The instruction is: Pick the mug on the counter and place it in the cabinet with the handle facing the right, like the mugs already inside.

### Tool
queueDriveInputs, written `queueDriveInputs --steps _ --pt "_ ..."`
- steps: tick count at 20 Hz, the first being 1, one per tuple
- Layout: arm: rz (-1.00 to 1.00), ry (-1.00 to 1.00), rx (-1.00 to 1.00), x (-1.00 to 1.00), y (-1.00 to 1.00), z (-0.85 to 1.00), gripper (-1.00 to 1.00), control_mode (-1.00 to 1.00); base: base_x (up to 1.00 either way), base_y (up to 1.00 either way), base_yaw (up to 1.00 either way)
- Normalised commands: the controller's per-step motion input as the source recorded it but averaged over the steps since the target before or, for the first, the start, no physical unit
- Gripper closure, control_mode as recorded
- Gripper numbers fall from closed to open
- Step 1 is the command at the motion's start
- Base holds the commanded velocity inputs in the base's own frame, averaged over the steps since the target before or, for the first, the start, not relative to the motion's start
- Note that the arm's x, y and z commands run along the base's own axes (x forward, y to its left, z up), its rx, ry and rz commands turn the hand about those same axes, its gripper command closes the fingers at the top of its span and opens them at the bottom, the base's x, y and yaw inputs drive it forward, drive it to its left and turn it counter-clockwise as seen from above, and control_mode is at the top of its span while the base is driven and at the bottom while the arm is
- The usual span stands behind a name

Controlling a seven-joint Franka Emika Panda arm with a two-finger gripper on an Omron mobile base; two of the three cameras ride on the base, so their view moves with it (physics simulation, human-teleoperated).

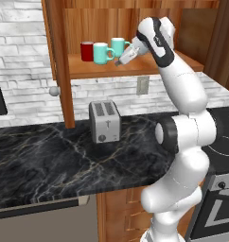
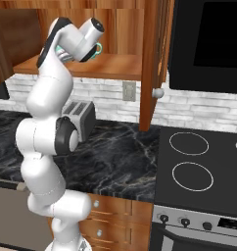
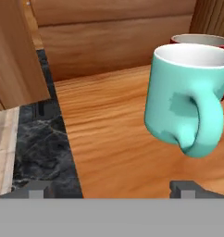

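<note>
Red mug (image 1: 86,50): leftmost on the cabinet (image 1: 59,56) shelf, upright; in the hand view tucked behind the teal one, only rim and a sliver of side visible.
Mug (image 1: 102,53): teal, upright on the shelf just right of the red mug, off the bench (image 1: 50,156); judged the task's mug because nearest the claw.
Handle (image 3: 202,125): turned toward the hand camera, so pointing right along the shelf, toward the claw.
Second teal mug (image 1: 118,46): a little right and farther back on the shelf, partly masked by the wrist; handle direction not readable.
Claw (image 1: 120,61): just right of the mug at shelf height; tips wide apart at the bottom of the hand view (image 3: 110,189), nothing between them, not touching the mug.
Key relation: mug ahead of the claw and off to one side of its centreline, handle loop the closest part; any retreat best taken straight back along the shelf, away from the loop, to avoid turning the mug.
Hidden: mug's base contact with the shelf cut by the handle; from the right base view the arm covers nearly all the mugs, only a teal loop (image 2: 97,49) peeking out.
</note>
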Motion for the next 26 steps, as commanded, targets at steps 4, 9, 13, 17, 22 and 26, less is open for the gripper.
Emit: queueDriveInputs --steps 4,9,13,17,22,26 --pt "0.07 -0.11 0.0 -0.49 0.0 -0.18 -1.0 -1.0 0.0 0.0 0.0" --pt "0.05 -0.12 0.0 -0.61 0.0 -0.02 -1.0 -1.0 0.0 0.0 0.0" --pt "0.03 -0.11 0.0 -0.72 0.0 0.0 -1.0 -1.0 0.0 0.0 0.0" --pt "0.0 -0.07 0.0 -0.76 0.0 -0.02 -1.0 -1.0 0.0 0.0 0.0" --pt "0.0 -0.02 0.0 -0.77 0.0 -0.22 -1.0 -1.0 0.0 0.0 0.0" --pt "0.0 0.0 -0.02 -0.64 0.0 -0.42 -1.0 -1.0 0.0 0.0 0.0"
